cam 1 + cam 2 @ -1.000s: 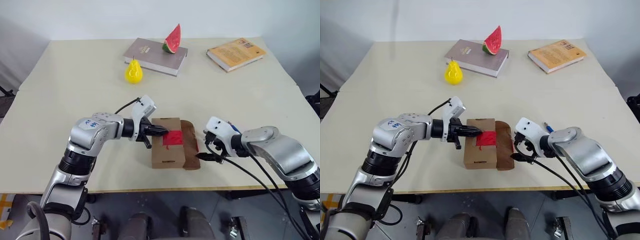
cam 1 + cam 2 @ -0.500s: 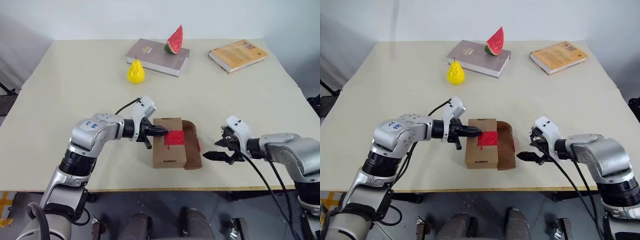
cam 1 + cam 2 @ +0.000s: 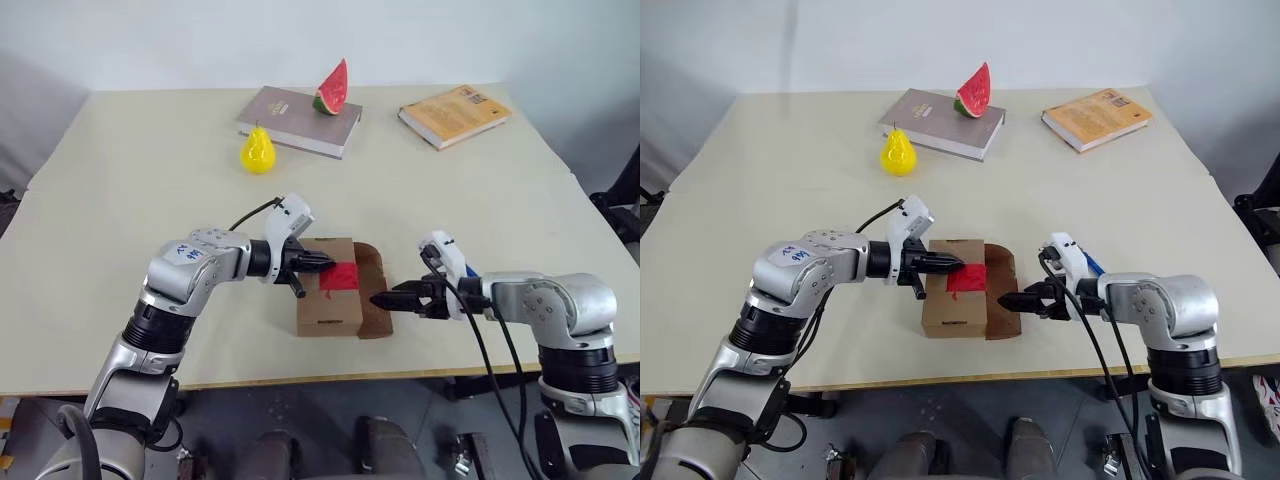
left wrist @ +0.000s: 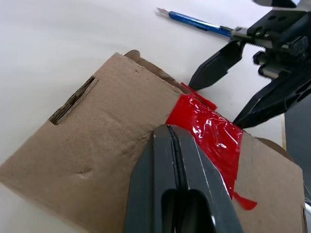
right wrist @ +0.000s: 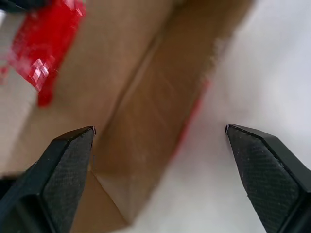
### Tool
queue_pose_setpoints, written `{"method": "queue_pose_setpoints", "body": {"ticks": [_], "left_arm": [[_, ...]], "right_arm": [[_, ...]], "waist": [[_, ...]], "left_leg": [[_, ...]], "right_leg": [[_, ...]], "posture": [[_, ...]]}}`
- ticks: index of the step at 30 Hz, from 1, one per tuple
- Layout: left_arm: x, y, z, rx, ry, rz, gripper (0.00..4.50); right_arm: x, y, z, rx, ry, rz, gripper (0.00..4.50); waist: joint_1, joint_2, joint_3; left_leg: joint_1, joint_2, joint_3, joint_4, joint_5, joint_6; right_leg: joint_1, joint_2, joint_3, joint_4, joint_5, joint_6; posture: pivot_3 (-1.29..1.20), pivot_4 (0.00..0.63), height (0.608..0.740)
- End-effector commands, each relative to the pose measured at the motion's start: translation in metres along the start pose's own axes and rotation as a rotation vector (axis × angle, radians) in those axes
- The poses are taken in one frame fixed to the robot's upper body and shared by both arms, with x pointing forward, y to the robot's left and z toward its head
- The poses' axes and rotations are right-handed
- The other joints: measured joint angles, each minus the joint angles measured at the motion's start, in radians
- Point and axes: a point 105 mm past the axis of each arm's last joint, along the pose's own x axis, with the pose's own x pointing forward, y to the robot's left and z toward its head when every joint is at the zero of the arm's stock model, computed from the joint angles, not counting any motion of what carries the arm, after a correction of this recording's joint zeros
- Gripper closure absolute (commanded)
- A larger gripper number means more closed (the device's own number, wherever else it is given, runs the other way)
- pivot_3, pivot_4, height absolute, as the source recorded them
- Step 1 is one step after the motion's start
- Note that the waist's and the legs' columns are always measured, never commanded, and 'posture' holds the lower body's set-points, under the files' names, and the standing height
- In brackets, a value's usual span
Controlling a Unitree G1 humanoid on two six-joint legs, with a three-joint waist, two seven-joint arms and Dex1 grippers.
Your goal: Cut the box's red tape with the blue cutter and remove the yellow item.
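Tabletop (image 3: 120, 200) lies bare left of the box (image 3: 328, 300), which sits near the front edge. From the left, the left gripper (image 3: 322, 262) reaches level, fingers pressed together empty, tip on the red tape (image 3: 339, 276). From the right, the right gripper (image 3: 388, 299) spreads wide at the box's hanging flap (image 3: 372, 290). The left wrist view catches the blue cutter (image 4: 194, 21) beyond it.

Watermelon slice (image 3: 332, 88) upright on grey book (image 3: 298, 121); yellow pear (image 3: 257, 152) just beside; orange book (image 3: 455, 114) well apart; table (image 3: 120, 200).
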Motion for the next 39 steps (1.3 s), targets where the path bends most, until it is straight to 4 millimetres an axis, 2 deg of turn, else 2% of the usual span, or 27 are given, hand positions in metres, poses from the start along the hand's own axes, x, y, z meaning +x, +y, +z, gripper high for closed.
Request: {"method": "queue_pose_setpoints", "body": {"ticks": [1,9,13,16,22,26,34,39], "left_arm": [[-0.002,-0.002,-0.008,-0.018,0.017,0.004,4.5],[-0.008,0.001,-0.014,-0.026,0.04,0.026,4.5],[-0.009,0.003,-0.015,-0.025,0.039,0.035,4.5],[-0.009,0.004,-0.014,-0.025,0.037,0.04,4.5],[-0.008,0.004,-0.016,-0.024,0.036,0.042,4.5],[-0.008,0.003,-0.018,-0.022,0.035,0.045,4.5],[-0.013,0.001,-0.02,-0.017,0.029,0.041,4.5],[-0.015,0.001,-0.012,-0.014,-0.021,0.027,4.5]], "right_arm": [[0.029,0.005,-0.034,0.106,0.141,0.061,0.02],[0.045,0.016,-0.034,0.135,0.169,0.112,0.02],[0.051,0.012,-0.033,0.129,0.16,0.069,0.02],[0.054,0.01,-0.029,0.15,0.142,0.04,0.99],[0.056,0.022,-0.023,0.185,0.117,0.07,3.04],[0.051,0.023,-0.017,0.199,0.076,0.054,4.38],[0.019,0.017,0.016,0.141,-0.077,-0.028,4.45],[-0.004,0.026,0.036,0.039,-0.134,-0.045,4.45]], "waist": [[-0.005,0.0,0.0],[-0.018,0.0,-0.001],[-0.018,0.0,-0.001],[-0.019,0.0,-0.001],[-0.016,0.0,-0.001],[-0.014,0.001,-0.001],[-0.012,0.004,0.001],[-0.002,0.008,0.004]], "left_leg": [[0.0,0.0,0.0,0.0,0.0,0.0],[0.005,0.002,0.0,-0.002,-0.001,-0.003],[0.009,0.003,0.001,-0.003,-0.002,-0.005],[0.013,0.005,0.004,-0.006,-0.002,-0.006],[0.013,0.006,0.003,-0.01,-0.001,-0.008],[0.013,0.005,0.003,-0.012,-0.001,-0.007],[0.008,0.003,0.002,-0.015,-0.001,-0.007],[0.001,-0.001,0.0,-0.015,0.001,-0.004]], "right_leg": [[0.0,0.0,0.001,0.0,0.0,0.0],[0.0,0.0,0.008,0.003,-0.002,-0.003],[0.001,0.0,0.01,0.003,-0.003,-0.006],[0.001,0.0,0.011,0.004,-0.004,-0.008],[0.0,0.0,0.011,0.005,-0.005,-0.009],[0.0,0.0,0.01,0.005,-0.005,-0.009],[-0.004,0.0,0.009,0.004,-0.005,-0.009],[-0.009,-0.001,0.007,0.002,-0.005,-0.009]], "posture": [[0.0,0.15,0.74],[0.0,0.15,0.74],[0.0,0.15,0.74],[0.0,0.15,0.74],[0.0,0.15,0.74],[0.0,0.15,0.74],[0.0,0.15,0.74],[0.0,0.15,0.74]]}}
